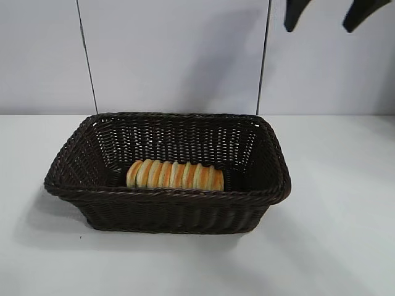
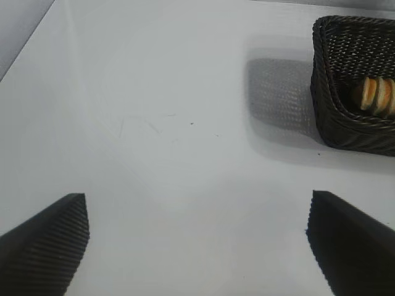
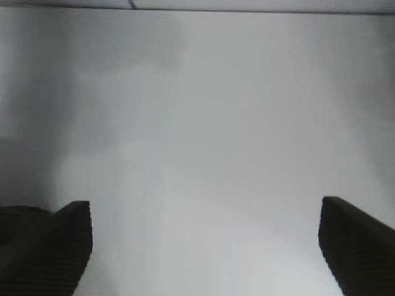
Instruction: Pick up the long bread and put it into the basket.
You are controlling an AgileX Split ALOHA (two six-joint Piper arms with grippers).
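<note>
Right gripper (image 1: 327, 15) raised at the upper right corner of the exterior view, fingers spread wide, nothing between them, well apart from the basket (image 1: 166, 200). Left gripper (image 2: 197, 246) parked over bare white table (image 2: 154, 92), likewise spread and empty. Long bread (image 1: 174, 175) lying inside the basket, along its near wall, stripes crosswise.
</note>
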